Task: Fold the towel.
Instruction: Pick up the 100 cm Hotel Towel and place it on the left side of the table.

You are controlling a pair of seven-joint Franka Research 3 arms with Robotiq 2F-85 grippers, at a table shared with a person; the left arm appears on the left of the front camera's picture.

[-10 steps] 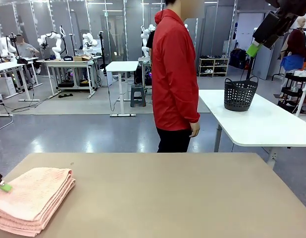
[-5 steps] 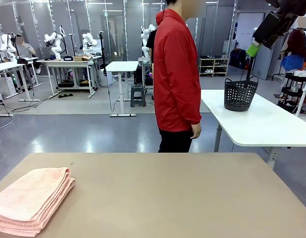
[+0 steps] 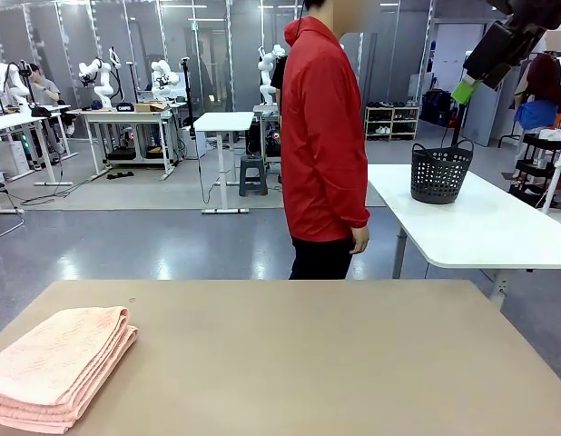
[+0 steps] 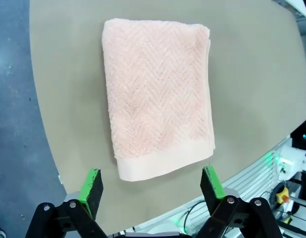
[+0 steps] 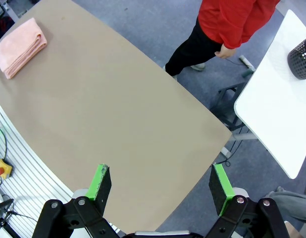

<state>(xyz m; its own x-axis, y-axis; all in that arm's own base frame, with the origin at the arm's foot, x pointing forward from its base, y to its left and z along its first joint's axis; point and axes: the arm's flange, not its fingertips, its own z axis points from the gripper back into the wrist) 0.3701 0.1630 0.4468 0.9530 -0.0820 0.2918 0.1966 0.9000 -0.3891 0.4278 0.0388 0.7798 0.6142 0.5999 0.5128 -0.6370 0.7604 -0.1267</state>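
So the towel (image 3: 55, 368) is parked at the robot's left end of the tan table (image 3: 308, 363), close to the near-left corner, with a strip of bare tabletop between it and each edge. Everything from there across to the right end is open surface, loads of room to move.

The towel is salmon pink, folded into a thick rectangular stack of several layers. From the left wrist camera you get the top face (image 4: 158, 96): herringbone weave all over, and a plain smooth hem band along the edge nearest the gripper. Corners line up pretty neatly, with the layer edges peeking out a little on one long side.

The left gripper (image 4: 152, 184) hangs above the towel with its green-padded fingers spread wide, though much narrower than the towel, and nothing between them. The right gripper (image 5: 162, 187) is up high over the table's other end, fingers also spread wide and holding nothing; in the front view it sits up in the top right corner (image 3: 466, 91).

A person in a red jacket (image 3: 322, 136) stands just past the far edge, side-on. Behind them to the right is a white table (image 3: 480, 222) with a dark basket (image 3: 440, 171) on it, all on a grey glossy floor.
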